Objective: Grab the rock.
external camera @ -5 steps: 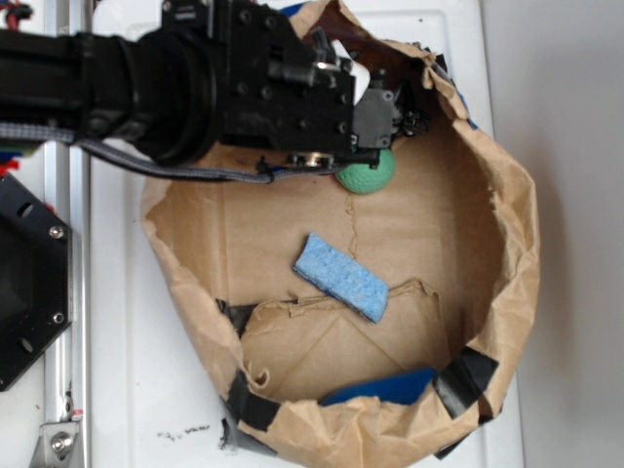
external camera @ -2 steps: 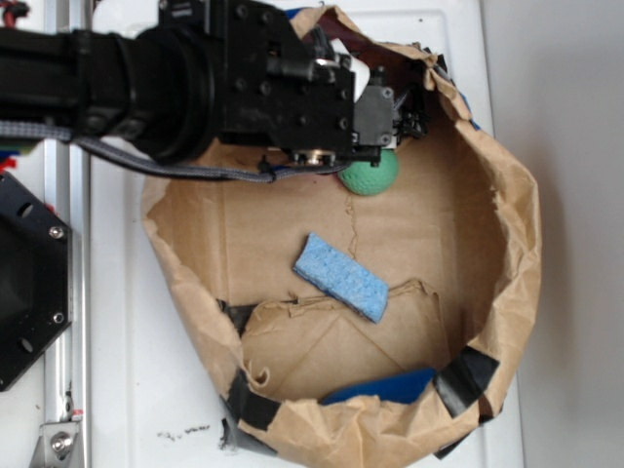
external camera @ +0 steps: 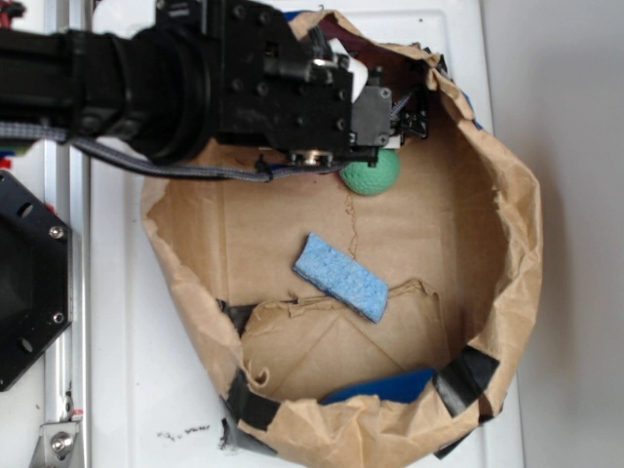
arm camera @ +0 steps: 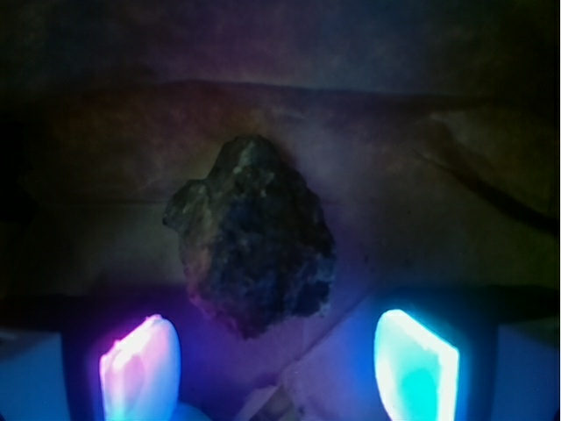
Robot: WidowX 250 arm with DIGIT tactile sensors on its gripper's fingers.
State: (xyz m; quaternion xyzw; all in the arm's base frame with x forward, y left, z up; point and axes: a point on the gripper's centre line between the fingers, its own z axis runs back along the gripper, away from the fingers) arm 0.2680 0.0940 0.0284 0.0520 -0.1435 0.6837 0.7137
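- The white table (external camera: 175, 390) carries a wide, rolled-down brown paper bag (external camera: 507, 253), patched with black tape; only the exterior view takes this in.
- The black robot arm (external camera: 146, 83) reaches in from the left over the bag's upper rim.
- A light-blue sponge (external camera: 341, 277) lies flat near the bag's middle.
- A dimpled green ball (external camera: 373, 175) sits just under the arm's front.
- The pincer (arm camera: 279, 364) appears in the wrist view with its glowing fingertips (arm camera: 140, 364) apart, closed on nothing.
- The rock (arm camera: 252, 261), dark and lumpy, lies on brown paper just ahead of the gap, hidden from the exterior view.
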